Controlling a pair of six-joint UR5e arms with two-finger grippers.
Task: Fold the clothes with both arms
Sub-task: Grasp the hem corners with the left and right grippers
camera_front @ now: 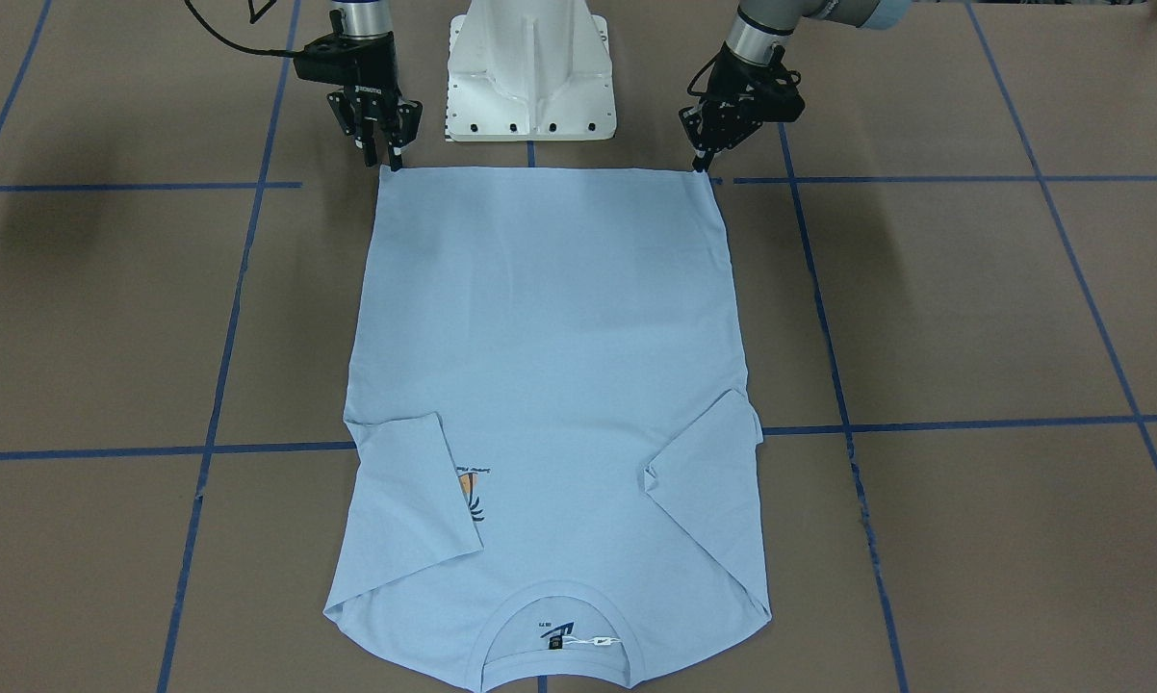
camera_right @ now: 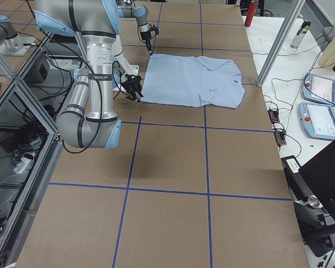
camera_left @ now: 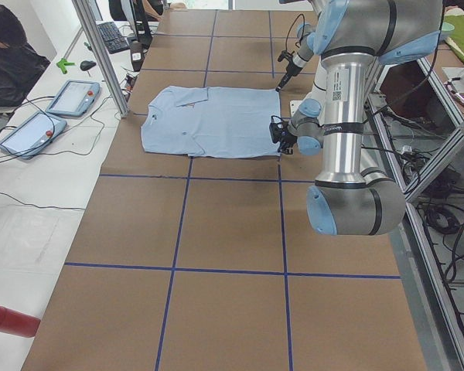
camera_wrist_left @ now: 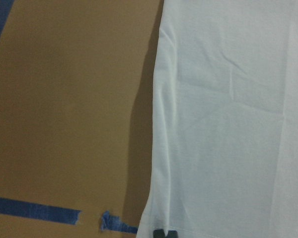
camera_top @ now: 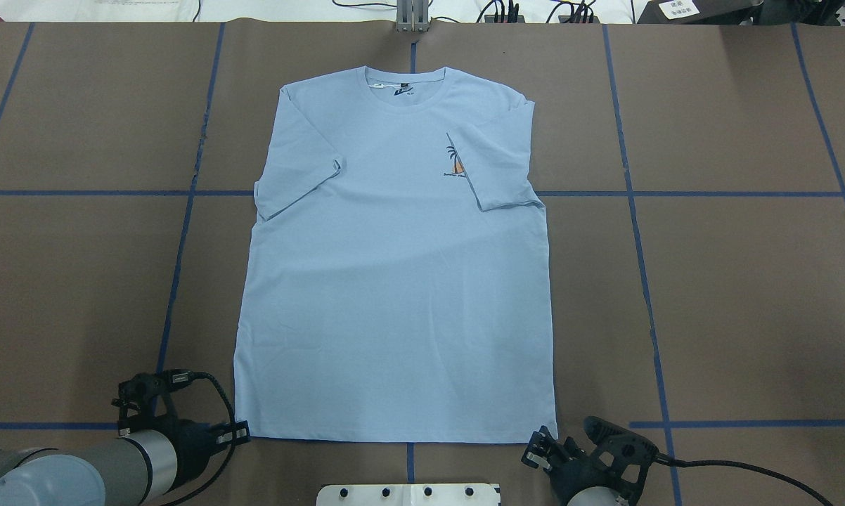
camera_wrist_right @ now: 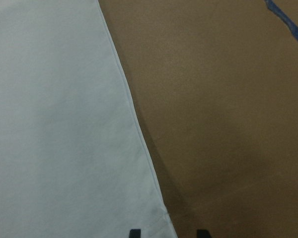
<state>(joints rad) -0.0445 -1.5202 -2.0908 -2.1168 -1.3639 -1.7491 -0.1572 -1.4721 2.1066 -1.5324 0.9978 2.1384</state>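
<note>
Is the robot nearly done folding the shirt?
Not yet. Done: the shirt lies flat with both sleeves tucked in. Happening now: the left hand seems to pinch one bottom corner, and the right hand sits open around the other. Left to do: lifting those corners and folding the body over.

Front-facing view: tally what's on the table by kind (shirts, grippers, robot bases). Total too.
T-shirt: 1
Grippers: 2 (left gripper, right gripper)
Base: 1
Total: 4
</note>
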